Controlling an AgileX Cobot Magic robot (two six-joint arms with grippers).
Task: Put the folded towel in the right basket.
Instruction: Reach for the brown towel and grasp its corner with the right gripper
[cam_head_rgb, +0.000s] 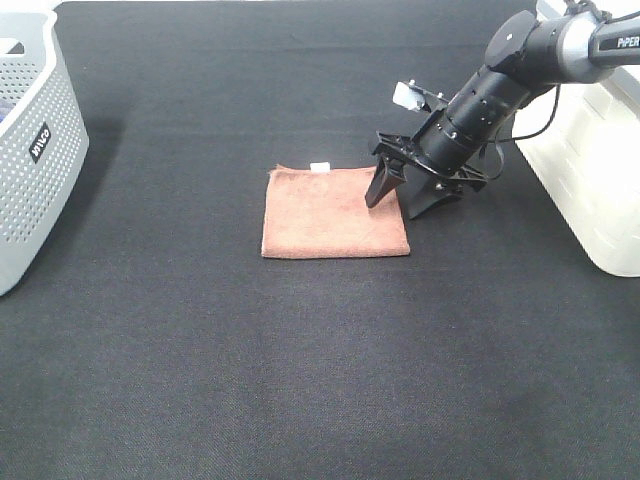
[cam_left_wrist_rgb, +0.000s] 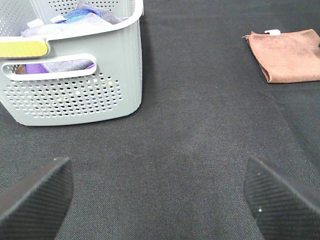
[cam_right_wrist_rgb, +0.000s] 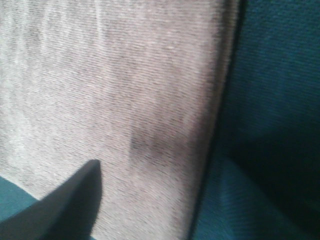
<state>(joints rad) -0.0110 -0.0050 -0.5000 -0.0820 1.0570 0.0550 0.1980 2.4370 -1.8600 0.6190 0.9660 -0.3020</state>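
Note:
The folded brown towel (cam_head_rgb: 330, 212) lies flat on the black table, with a small white tag at its far edge. My right gripper (cam_head_rgb: 393, 208) is open and low at the towel's right edge. One finger is over the towel, the other is just off it to the right. In the right wrist view the towel (cam_right_wrist_rgb: 125, 100) fills most of the frame, with one dark finger (cam_right_wrist_rgb: 65, 205) over it. The white right basket (cam_head_rgb: 590, 190) stands at the right edge. My left gripper (cam_left_wrist_rgb: 159, 200) is open and empty over bare table, and the towel (cam_left_wrist_rgb: 290, 55) lies far ahead of it.
A grey perforated basket (cam_head_rgb: 40, 150) stands at the left edge. The left wrist view shows this basket (cam_left_wrist_rgb: 75, 100) holding several cloths. The table is covered in black cloth (cam_head_rgb: 300, 380).

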